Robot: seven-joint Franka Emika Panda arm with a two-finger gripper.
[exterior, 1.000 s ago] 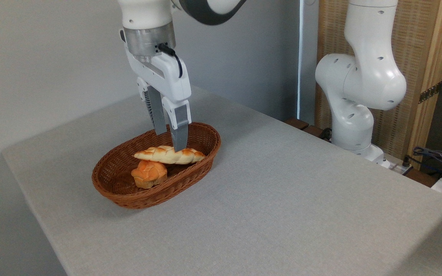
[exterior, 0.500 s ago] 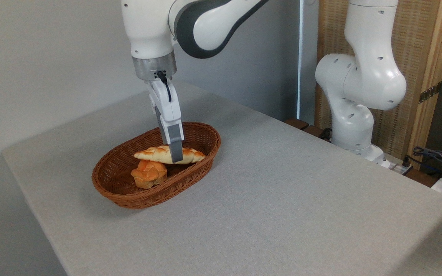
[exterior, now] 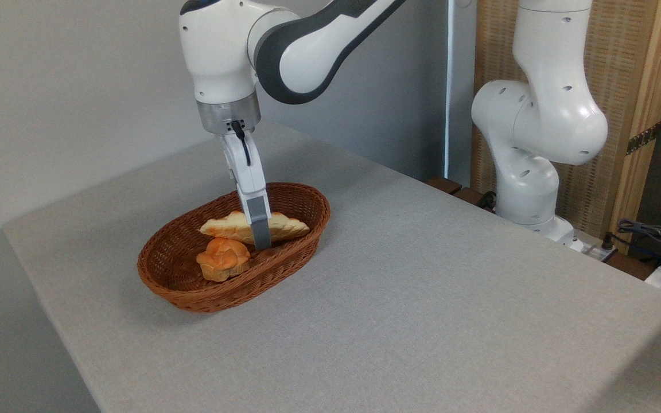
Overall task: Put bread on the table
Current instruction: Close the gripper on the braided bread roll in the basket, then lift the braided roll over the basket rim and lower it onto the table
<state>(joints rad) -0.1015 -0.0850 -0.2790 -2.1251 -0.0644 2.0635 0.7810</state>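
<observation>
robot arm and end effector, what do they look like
The arm has glossy white rounded shells with a dark grey joint band, ending in a silver metal ring. The end effector is slim and white with flat grey fingers; a black cable runs down it.

A brown wicker basket (exterior: 177, 285) holds a small orange bun (exterior: 222, 259).

The gripper (exterior: 260, 240) is seen edge-on, so only its near grey finger shows and the gap between the jaws cannot be judged. That finger covers the middle of the long pale braided bread (exterior: 284, 228), and the light grey cloth-covered surface (exterior: 422, 298) runs off the bottom and right edges.
</observation>
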